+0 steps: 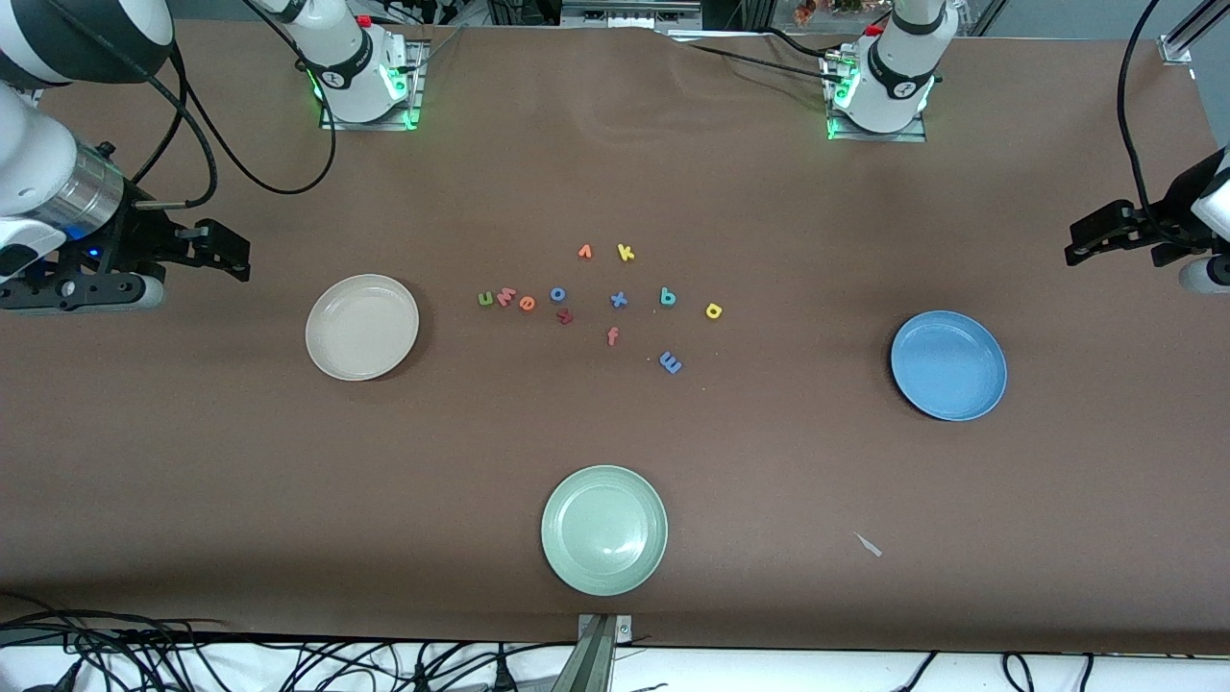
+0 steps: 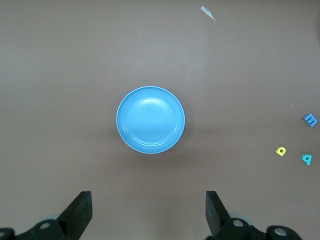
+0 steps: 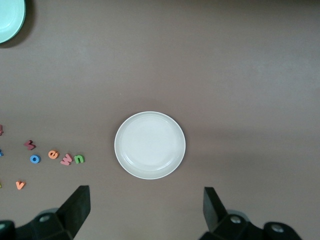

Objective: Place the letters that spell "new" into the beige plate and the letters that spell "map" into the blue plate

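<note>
A green n (image 1: 485, 299), pinkish-red w (image 1: 506, 295) and orange e (image 1: 527, 304) lie in a row mid-table, beside the beige plate (image 1: 362, 327). Toward the blue plate (image 1: 948, 364) lie a teal p (image 1: 667, 297), yellow a (image 1: 713, 310) and blue m (image 1: 671, 362). Both plates hold nothing. My right gripper (image 1: 229, 252) hangs open above the table at the right arm's end, with the beige plate (image 3: 150, 145) in its wrist view. At the left arm's end my left gripper (image 1: 1084, 238) hangs open and empty, with the blue plate (image 2: 150, 120) in its wrist view.
A pale green plate (image 1: 603, 530) sits nearest the front camera. Among the letters also lie a blue o (image 1: 558, 294), blue x (image 1: 619, 299), dark red letter (image 1: 565, 315), orange v (image 1: 584, 252), yellow k (image 1: 626, 253) and pink f (image 1: 612, 335). A paper scrap (image 1: 870, 545) lies near the front edge.
</note>
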You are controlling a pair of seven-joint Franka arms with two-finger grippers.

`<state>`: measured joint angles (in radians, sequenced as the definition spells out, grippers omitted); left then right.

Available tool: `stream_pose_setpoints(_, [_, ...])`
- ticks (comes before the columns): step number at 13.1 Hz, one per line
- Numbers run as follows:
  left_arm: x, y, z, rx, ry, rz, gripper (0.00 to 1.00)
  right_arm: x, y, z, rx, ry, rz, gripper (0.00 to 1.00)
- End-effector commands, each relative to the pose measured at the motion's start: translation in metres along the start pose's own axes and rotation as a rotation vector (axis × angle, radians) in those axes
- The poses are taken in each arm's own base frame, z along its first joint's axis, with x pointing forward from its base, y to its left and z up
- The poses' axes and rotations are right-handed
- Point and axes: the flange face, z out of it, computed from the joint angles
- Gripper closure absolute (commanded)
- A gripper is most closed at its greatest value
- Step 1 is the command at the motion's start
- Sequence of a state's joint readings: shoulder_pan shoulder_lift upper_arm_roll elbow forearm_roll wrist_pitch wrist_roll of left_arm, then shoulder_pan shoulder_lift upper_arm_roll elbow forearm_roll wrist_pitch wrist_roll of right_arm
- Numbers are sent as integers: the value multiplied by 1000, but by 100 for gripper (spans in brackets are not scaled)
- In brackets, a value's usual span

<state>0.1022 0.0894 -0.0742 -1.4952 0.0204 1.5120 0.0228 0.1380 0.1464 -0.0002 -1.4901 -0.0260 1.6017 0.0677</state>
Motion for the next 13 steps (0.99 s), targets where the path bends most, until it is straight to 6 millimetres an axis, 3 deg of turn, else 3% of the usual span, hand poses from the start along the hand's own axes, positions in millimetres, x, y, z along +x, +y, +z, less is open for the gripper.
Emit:
stream_pose_setpoints(1, [-8, 1, -2, 22, -1, -2, 0, -1, -1, -8, -1, 6, 8, 0])
stream_pose_setpoints(13, [-7, 2, 0, 21, -4, 0, 0, 0, -3, -8, 1, 13, 6, 0])
